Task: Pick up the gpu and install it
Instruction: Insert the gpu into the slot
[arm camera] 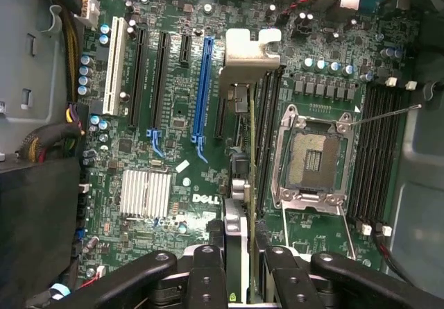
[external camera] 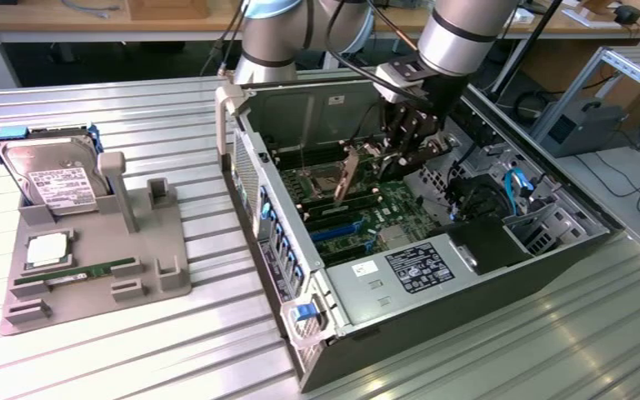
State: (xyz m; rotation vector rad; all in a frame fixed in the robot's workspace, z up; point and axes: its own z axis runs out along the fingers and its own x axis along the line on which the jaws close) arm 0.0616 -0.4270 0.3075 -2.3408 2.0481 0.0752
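Inside case (external camera: 247, 179), over motherboard (arm camera: 173, 121) | end effector (arm camera: 239, 285) partly closed, clamped on gpu (arm camera: 250, 55) | gpu held edge-on, apparently so its connector edge faces the slots; judged not seated | case holds motherboard | tray (external camera: 97, 292) on desk (external camera: 465, 350) holds hard drive (external camera: 53, 179), memory stick (external camera: 76, 273)

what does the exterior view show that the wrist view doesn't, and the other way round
Exterior view adds: the hard drive and memory stick on the grey holder beside the case, and the arm.
Wrist view adds: the Dell lettering and the white slot on the motherboard.
Both: the gripper shut on the gpu, held edge-on over the motherboard beside the CPU socket.
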